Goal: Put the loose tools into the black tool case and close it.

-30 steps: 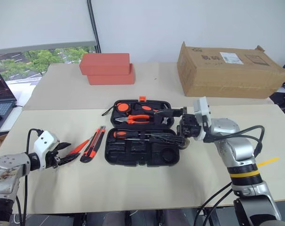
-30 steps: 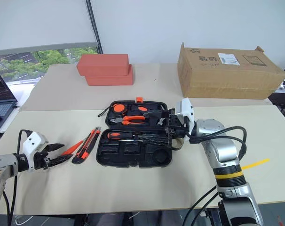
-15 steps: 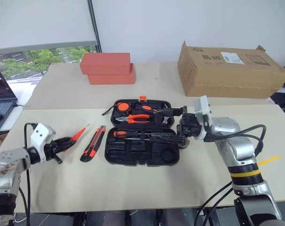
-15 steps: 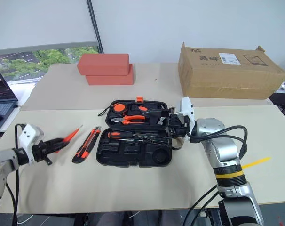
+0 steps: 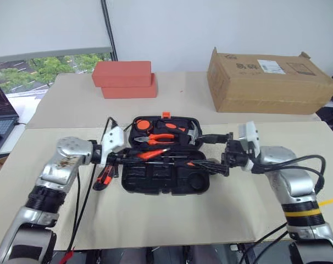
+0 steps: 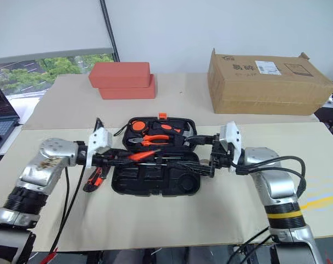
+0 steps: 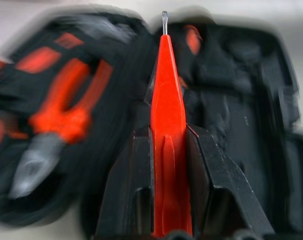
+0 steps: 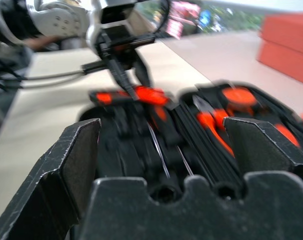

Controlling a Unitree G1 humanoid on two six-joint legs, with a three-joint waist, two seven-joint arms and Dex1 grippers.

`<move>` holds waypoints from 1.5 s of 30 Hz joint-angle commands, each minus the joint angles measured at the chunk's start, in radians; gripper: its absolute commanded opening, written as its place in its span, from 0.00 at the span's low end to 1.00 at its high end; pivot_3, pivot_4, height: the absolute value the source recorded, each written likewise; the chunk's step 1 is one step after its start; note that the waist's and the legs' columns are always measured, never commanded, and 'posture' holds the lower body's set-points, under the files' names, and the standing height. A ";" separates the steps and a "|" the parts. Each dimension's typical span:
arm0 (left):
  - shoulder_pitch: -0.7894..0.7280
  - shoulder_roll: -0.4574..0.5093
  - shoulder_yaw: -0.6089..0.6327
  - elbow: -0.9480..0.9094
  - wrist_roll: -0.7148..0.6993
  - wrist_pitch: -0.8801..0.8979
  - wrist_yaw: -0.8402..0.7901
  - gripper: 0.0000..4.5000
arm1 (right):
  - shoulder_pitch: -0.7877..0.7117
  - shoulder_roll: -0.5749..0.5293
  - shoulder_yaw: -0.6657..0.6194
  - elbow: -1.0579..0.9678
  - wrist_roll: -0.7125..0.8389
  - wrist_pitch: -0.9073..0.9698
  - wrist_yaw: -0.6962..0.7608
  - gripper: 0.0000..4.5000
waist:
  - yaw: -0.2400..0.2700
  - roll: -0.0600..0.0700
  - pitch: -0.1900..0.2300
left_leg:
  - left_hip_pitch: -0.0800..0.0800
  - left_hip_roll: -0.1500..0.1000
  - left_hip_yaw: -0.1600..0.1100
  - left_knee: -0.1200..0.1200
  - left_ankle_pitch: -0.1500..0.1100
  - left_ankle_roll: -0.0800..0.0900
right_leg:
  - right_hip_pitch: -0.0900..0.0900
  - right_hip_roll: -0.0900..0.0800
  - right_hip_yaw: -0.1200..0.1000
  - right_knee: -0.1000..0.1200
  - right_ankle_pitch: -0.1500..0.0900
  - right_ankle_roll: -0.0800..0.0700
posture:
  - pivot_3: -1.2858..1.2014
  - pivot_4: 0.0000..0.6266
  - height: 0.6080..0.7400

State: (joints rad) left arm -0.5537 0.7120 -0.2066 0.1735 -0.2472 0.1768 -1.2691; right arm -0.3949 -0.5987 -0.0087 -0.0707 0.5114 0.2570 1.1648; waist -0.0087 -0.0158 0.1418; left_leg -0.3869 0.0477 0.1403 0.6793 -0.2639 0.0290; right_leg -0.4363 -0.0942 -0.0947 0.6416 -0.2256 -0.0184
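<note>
1. Since the earlier frames, the left gripper (image 5: 134, 157) has swung from the table's left side, near its edge, to the case's (image 5: 165, 184) left edge, carrying the strip tool (image 7: 167, 150) with it.
2. Its fingers (image 7: 211, 170) are clenched on the thin orange strip, whose small metal tip points out over the open case.
3. The right gripper (image 5: 210, 151) has drawn back a little from the case to hover just past its right edge, jaws spread wide, holding nothing.
4. The case lies open in the middle of the table (image 5: 221, 214), lid half behind, tray half in front. Pliers (image 5: 155, 140) sit in the lid; a screwdriver (image 6: 155, 158) lies along the hinge line.
5. The knife (image 5: 104, 175) lies on the table just left of the case, beneath the left arm.
6. Risk, as a judgement: the strip is thin and gripped near one end, so it could pivot or slip if the arm stops sharply.
7. Its tip could also catch on the pliers or screwdriver, leaving it propped across a slot and blocking the lid from closing.
8. The left arm passes low over the knife and could knock it further away.
</note>
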 commanded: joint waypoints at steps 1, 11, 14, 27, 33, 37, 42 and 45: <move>-0.069 -0.029 -0.029 0.059 0.045 -0.073 -0.036 0.10 | 0.033 -0.022 -0.049 -0.093 0.011 -0.009 -0.034 1.00 | 0.002 0.000 0.000 | 0.000 0.000 -0.001 0.000 -0.001 0.001 | 0.000 0.000 0.000 0.000 0.000 0.000 | 0.52 0.24 0.78; -0.105 -0.024 -0.098 0.145 0.180 -0.171 -0.084 0.10 | 0.092 -0.053 -0.061 -0.136 0.007 -0.014 -0.069 1.00 | -0.001 0.000 0.000 | 0.000 0.000 0.000 0.001 -0.001 0.002 | 0.000 0.000 0.000 0.000 0.000 0.000 | 0.52 0.24 0.78; -0.108 -0.024 -0.104 0.147 0.193 -0.174 -0.093 0.10 | 0.092 -0.053 -0.061 -0.136 0.008 -0.016 -0.071 1.00 | -0.001 0.000 0.000 | 0.000 0.000 -0.001 0.000 -0.002 0.003 | 0.000 0.000 0.000 0.000 0.000 0.001 | 0.52 0.24 0.78; -0.104 -0.001 -0.097 0.114 0.224 -0.160 -0.088 0.10 | 0.074 -0.051 -0.058 -0.119 0.003 -0.024 -0.062 1.00 | -0.002 0.000 0.000 | 0.002 0.001 -0.001 0.001 -0.003 0.005 | 0.001 0.001 0.000 0.002 -0.001 0.001 | 0.52 0.24 0.78; -0.098 0.022 -0.083 0.067 0.211 -0.126 -0.096 0.10 | 0.070 -0.048 -0.055 -0.115 0.005 -0.025 -0.056 1.00 | -0.004 0.000 0.000 | 0.001 0.001 -0.001 0.001 -0.003 0.005 | 0.001 0.001 0.001 0.002 -0.001 0.001 | 0.52 0.24 0.78; -0.098 0.048 -0.086 0.045 0.216 -0.112 -0.105 0.10 | 0.067 -0.044 -0.049 -0.112 0.003 -0.025 -0.055 1.00 | -0.003 0.000 0.000 | 0.001 0.001 -0.001 0.001 -0.002 0.003 | 0.001 0.001 0.001 0.002 -0.001 0.001 | 0.52 0.24 0.78; -0.092 0.053 -0.095 0.041 0.211 -0.101 -0.112 0.10 | 0.064 -0.041 -0.046 -0.113 0.003 -0.025 -0.055 1.00 | -0.001 0.000 0.000 | 0.001 0.000 -0.001 0.001 -0.002 0.003 | 0.001 0.000 0.001 0.002 -0.001 0.001 | 0.52 0.24 0.78; -0.085 0.048 -0.102 0.043 0.217 -0.105 -0.113 0.10 | 0.064 -0.042 -0.047 -0.115 0.002 -0.025 -0.055 1.00 | 0.000 0.000 0.000 | 0.001 0.000 -0.001 0.001 -0.001 0.003 | 0.001 0.000 0.001 0.002 -0.001 0.001 | 0.52 0.24 0.78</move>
State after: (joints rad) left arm -0.6483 0.7538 -0.3113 0.2322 -0.0367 0.0703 -1.3779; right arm -0.3106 -0.6399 -0.0446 -0.1656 0.5116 0.2551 1.1087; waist -0.0089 -0.0159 0.1418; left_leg -0.3858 0.0480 0.1397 0.6807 -0.2653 0.0317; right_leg -0.4353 -0.0939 -0.0937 0.6432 -0.2262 -0.0176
